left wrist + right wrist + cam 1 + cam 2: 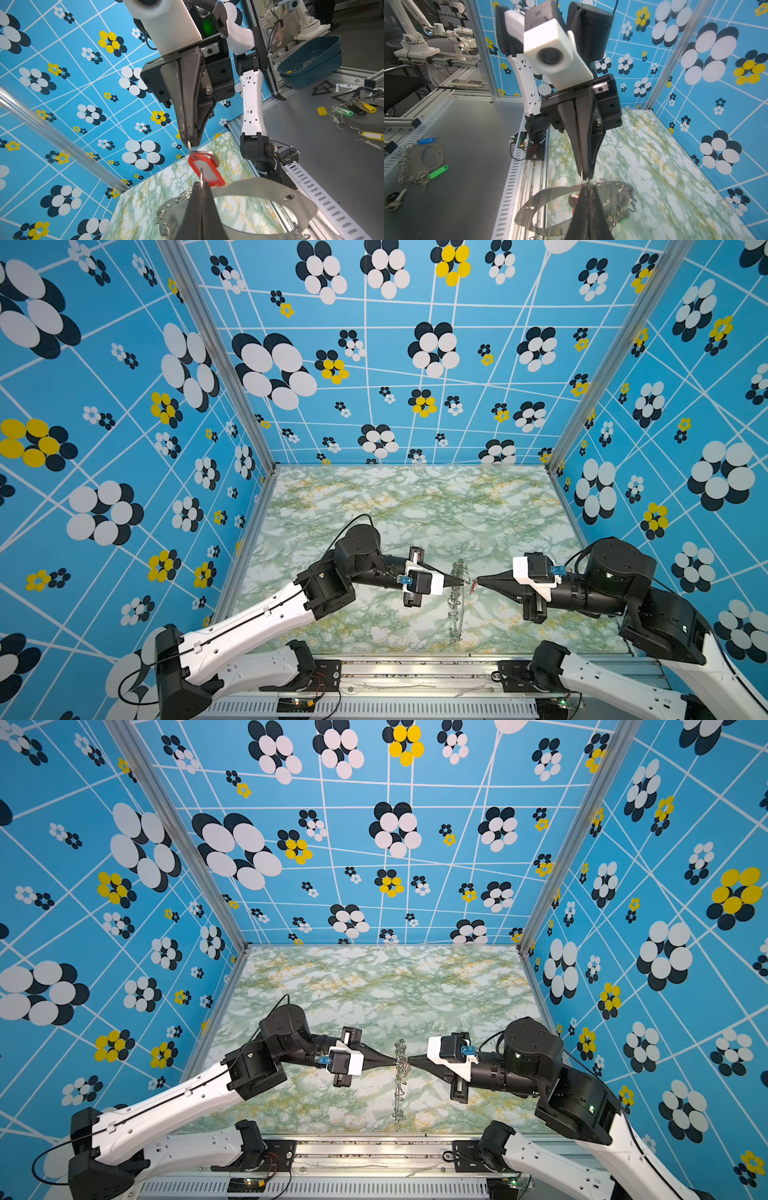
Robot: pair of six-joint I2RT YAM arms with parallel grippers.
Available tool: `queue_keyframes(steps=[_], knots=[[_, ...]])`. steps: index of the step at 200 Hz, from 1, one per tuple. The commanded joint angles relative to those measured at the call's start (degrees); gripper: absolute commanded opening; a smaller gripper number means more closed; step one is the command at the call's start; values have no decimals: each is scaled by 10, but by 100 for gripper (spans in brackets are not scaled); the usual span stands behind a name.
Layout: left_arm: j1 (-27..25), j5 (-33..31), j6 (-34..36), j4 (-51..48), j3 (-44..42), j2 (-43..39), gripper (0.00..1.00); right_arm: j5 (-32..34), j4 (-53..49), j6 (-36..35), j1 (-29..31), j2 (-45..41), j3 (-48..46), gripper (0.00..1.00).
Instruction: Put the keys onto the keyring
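Note:
The keyring [458, 605] [400, 1085], a grey metal crescent plate edged with small rings, hangs edge-on over the marble table between both grippers. My left gripper [462, 583] [201, 184] [584, 176] is shut on a small wire ring at the plate's edge [270, 187]. Tip to tip with it, my right gripper [478, 581] [190, 143] [588, 187] is shut on the wire loop of a red key tag [205, 168] [472, 588], which dangles right beside the plate [550, 193]. A silver key shows behind the tag. No other key tags show clearly in the cell.
Blue flowered walls close in three sides of the table [415, 506]. A metal rail [415, 659] runs along the front edge. Outside the cell a grey bench carries spare rings, yellow tags [367, 108], a green tag [438, 171], a spare plate [428, 155] and blue bins [309, 62].

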Motion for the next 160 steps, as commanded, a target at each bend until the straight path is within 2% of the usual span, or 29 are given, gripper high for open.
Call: queue_keyframes(steps=[1,160], knots=[[6,5,3,28,2,-11,0,-1,-2,-1,3,-4,-8,0],[6,-1,8,35,-1,-17,0,-13,-9,7,3,5,-16,0]])
